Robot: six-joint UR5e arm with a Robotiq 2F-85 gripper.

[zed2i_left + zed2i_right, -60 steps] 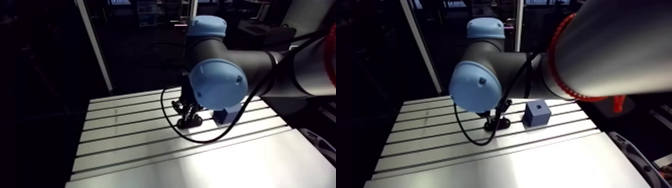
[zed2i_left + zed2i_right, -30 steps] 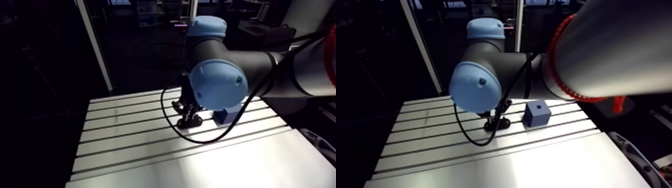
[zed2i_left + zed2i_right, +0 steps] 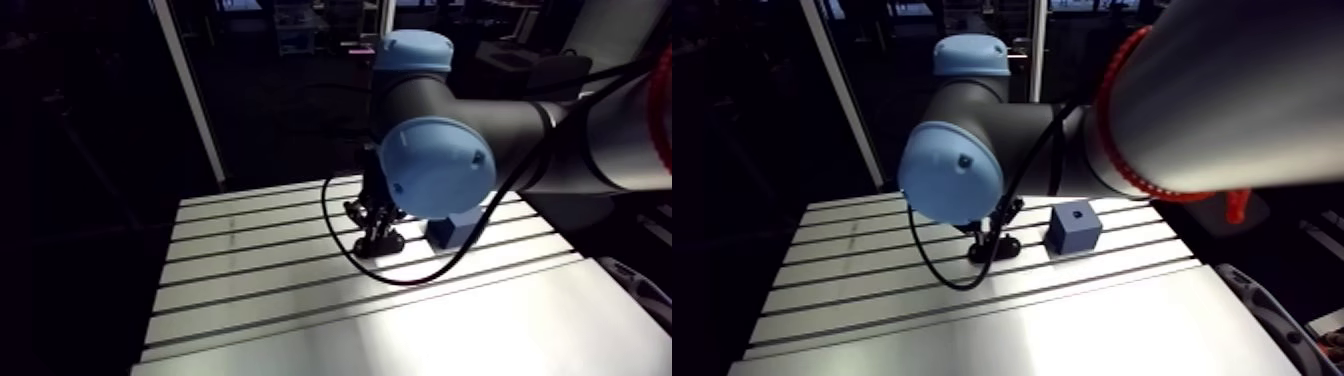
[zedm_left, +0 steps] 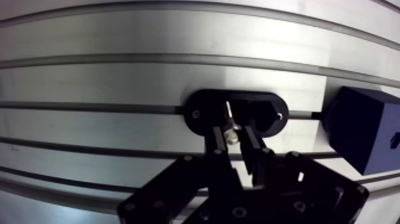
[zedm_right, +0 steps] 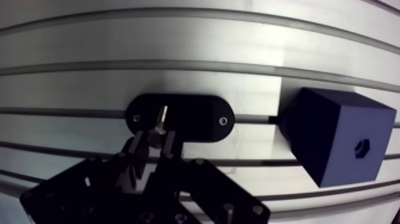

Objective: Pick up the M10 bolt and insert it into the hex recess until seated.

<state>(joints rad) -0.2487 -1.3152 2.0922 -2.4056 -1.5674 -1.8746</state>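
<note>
The pincer is closed on the small shiny metal bolt. Its two dark fingers stand a little apart, with the bolt pressed between their tips. The bolt is thin and silver. Its bright shank points away from the pincer, and its thicker end sits between the fingertips. It is over the flat black oval holder, which lies across one slot of the slotted aluminium counter. I cannot tell if the bolt touches the holder or hangs just above it.

Beside the holder, on the same slot line but apart from it, stands the dark blue cube. The hex recess is a small dark hole in its top face.

In the arm view the cube is between the holder and one side edge of the counter. On the other side of the holder the slotted strips give wide open room. Nearer to the camera lies a smooth part with no slots.
</note>
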